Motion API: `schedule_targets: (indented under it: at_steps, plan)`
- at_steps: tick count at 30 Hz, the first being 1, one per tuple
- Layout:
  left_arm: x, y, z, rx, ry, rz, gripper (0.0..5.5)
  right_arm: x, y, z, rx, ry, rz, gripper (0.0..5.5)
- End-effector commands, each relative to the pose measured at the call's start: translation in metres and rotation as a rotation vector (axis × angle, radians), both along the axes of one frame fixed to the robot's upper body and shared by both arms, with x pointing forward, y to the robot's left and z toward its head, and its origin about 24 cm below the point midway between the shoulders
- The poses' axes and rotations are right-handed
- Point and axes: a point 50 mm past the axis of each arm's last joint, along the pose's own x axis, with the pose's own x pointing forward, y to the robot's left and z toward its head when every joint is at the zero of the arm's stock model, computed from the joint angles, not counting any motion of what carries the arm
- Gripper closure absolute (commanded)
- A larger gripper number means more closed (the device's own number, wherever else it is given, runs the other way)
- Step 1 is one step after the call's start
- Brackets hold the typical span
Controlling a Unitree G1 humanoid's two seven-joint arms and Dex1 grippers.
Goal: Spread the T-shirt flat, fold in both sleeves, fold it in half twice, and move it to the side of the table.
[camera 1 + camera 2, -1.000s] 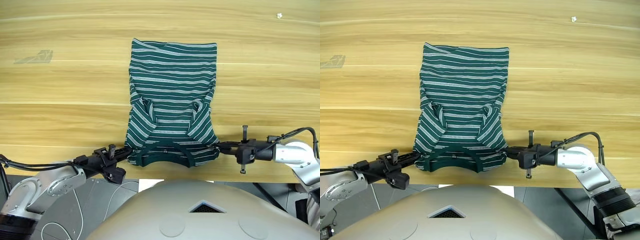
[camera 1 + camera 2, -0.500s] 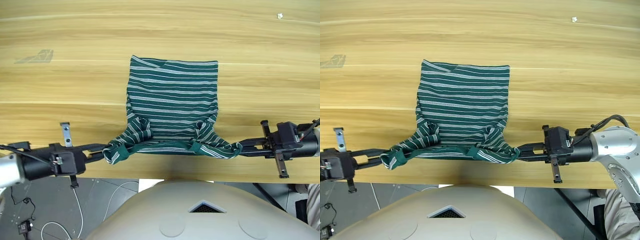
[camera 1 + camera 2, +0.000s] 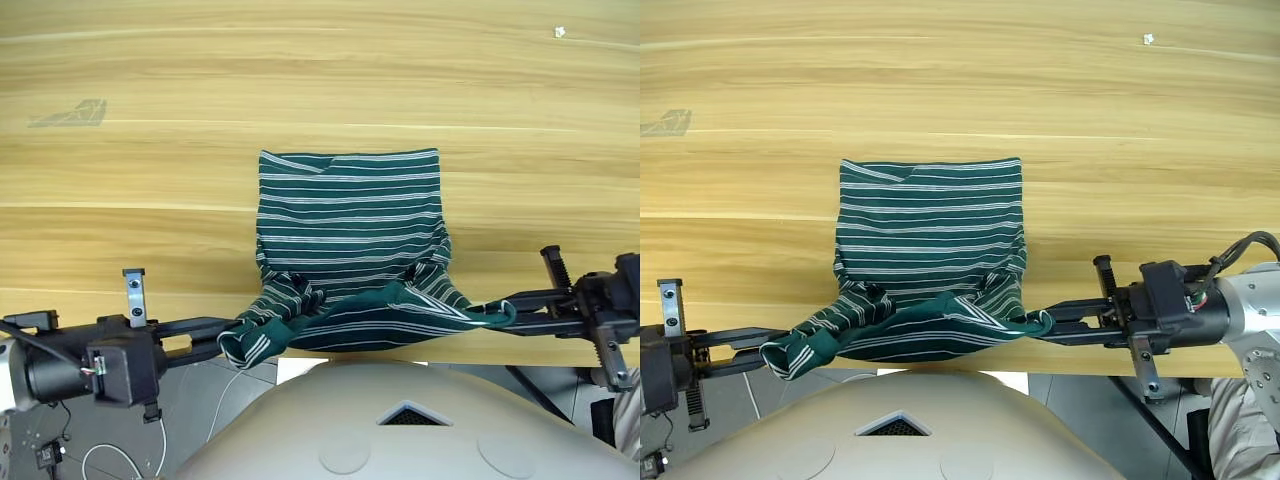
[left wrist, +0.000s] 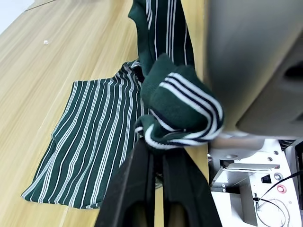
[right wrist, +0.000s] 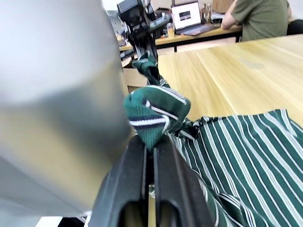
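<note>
T-shirt (image 3: 348, 225) sits mid-table (image 3: 150, 100), far half flat, near edge lifted past the table's front. Left gripper (image 3: 228, 338) and right gripper (image 3: 502, 310) each clamp a near corner, held wide apart, probably to fold the cloth in half.

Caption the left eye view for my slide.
The left gripper and right gripper each clamp a near corner of the T-shirt on the table.

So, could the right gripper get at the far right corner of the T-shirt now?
Probably not yet: the right gripper is shut on the near end of the T-shirt, holding it up. The way over the table to that corner looks open once it lets go.
</note>
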Motion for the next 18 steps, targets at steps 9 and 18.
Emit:
schedule_targets:
  at_steps: [9,18]
  plan:
    - [0.096,0.023,-0.030,0.130,-0.294,0.323,5.49,0.074,-0.011,-0.039,-0.317,-0.259,-0.129,5.50]
    - [0.143,0.003,-0.079,0.138,-0.304,0.424,5.49,0.146,-0.002,-0.058,-0.376,-0.399,-0.270,5.50]
